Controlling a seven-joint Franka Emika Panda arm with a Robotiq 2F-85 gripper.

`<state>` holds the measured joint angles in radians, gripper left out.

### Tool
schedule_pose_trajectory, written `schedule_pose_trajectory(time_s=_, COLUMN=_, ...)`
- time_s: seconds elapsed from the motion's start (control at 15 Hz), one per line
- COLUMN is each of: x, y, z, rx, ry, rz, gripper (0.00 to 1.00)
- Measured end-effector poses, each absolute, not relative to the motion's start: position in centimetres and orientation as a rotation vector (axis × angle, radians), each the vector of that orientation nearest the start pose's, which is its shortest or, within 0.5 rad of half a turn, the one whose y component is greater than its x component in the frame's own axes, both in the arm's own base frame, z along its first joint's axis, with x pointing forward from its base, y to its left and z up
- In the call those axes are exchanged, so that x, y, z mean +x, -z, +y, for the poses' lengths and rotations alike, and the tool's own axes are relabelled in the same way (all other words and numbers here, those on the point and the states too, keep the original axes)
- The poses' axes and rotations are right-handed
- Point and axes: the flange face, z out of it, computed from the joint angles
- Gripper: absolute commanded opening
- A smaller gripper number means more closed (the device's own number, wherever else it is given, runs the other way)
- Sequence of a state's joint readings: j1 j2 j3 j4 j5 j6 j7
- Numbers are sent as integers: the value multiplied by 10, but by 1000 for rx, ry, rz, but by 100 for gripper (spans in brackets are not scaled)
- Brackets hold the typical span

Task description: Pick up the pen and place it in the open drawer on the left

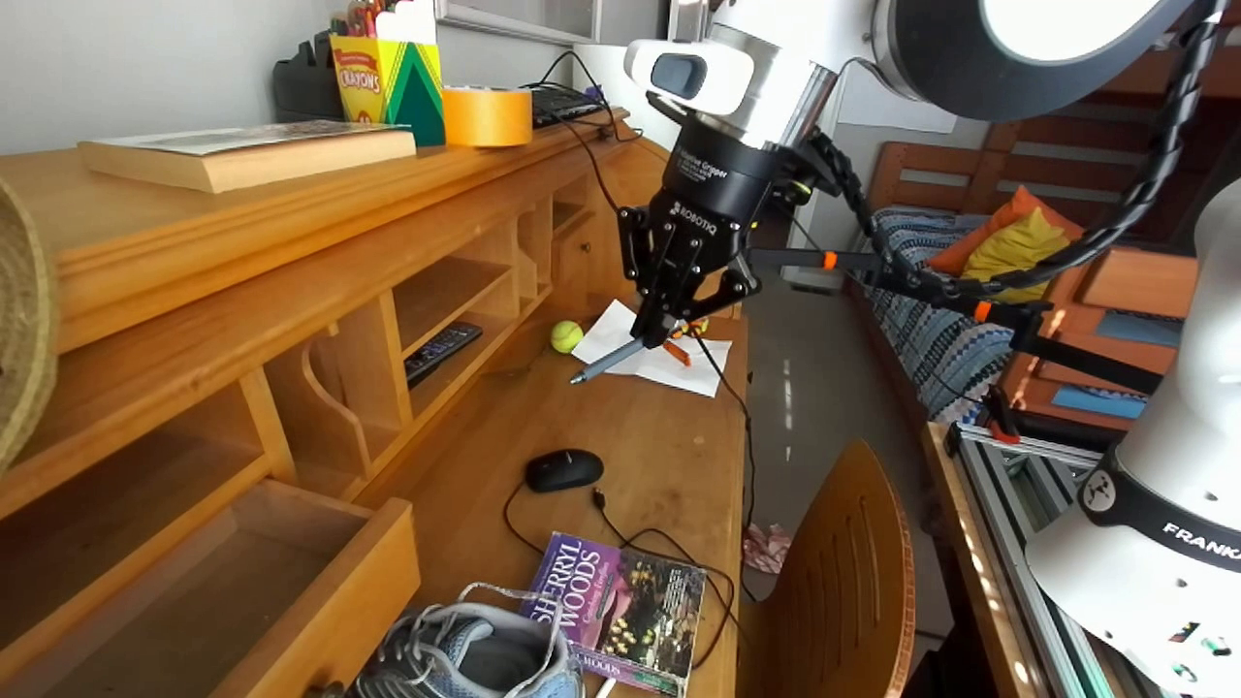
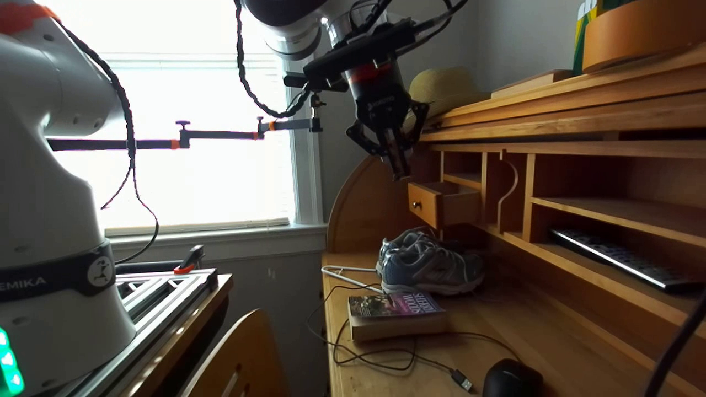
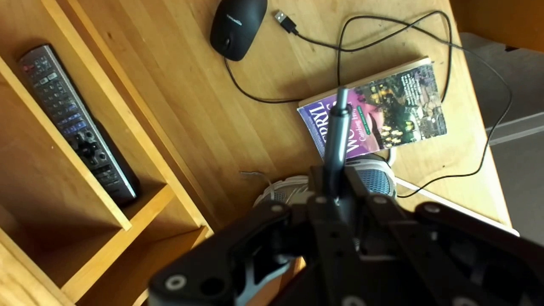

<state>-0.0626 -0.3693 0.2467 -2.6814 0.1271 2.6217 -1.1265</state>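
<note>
Pen [image 1: 609,361] is pinched tight by the fingers of the gripper [image 3: 337,182], held in the air, well apart from the drawer [image 1: 339,611]. It sticks out a long way and looks thin and slick, so I think it could bump the drawer's front and twist loose, or, if let go too soon, drop on the shoe [image 1: 475,630] just beside the drawer. The back end of the pen is hidden in the fingers, and part of the drawer is cut off in an exterior view
</note>
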Motion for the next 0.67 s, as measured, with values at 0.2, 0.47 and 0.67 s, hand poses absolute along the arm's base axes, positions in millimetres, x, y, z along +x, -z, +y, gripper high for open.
schedule_pose_trajectory(time_s=0.2, x=413, y=-380, z=67, rx=-2690, ry=437, rz=-1838, gripper=3)
schedule_pose_trajectory(time_s=0.47, x=416, y=-387, z=88, rx=-2668, ry=473, rz=-1873, gripper=3)
schedule_pose_trajectory(time_s=0.67, x=422, y=-402, z=139, rx=-2632, ry=534, rz=-1926, gripper=3)
